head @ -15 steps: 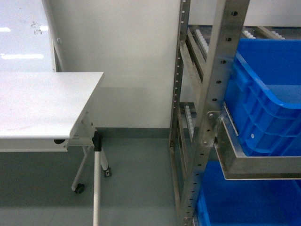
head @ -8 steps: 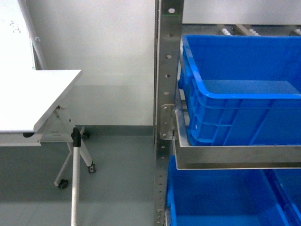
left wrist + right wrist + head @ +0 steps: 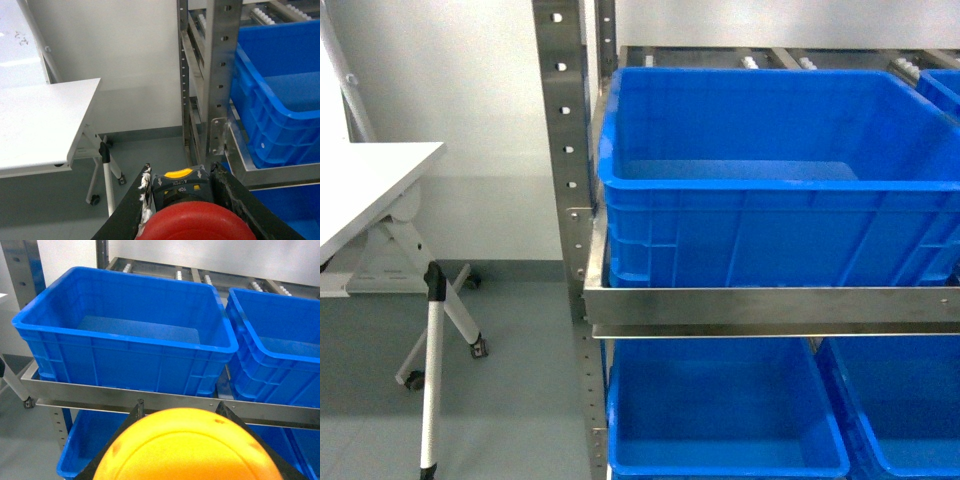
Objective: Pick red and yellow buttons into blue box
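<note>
The red button (image 3: 194,226) is clamped in the left hand (image 3: 192,212), seen at six o'clock in the left wrist view, with dark fingers pressed to either side of its switch body. Its round cap faces back toward the camera; its long axis, cap to body, is judged to run forward along the hand toward the rack. The yellow button (image 3: 187,447) is clamped likewise in the right hand (image 3: 186,422), its orange-yellow cap filling the six o'clock edge of the right wrist view, its body hidden behind the cap, so its axis is only guessed to run forward too.

The blue box (image 3: 760,190) is seen on the upper level of the metal rack (image 3: 563,210), dead ahead in the head view, nothing visible on its floor. Neither button is over it yet. More blue bins (image 3: 720,410) sit below at six o'clock, and another (image 3: 280,345) at three o'clock in the right wrist view.

Risks are judged here: the left hand is lined up with the rack upright rather than the box, so a straight advance could strike steel. A release short of the rim could drop a button into a lower bin or onto the floor.
</note>
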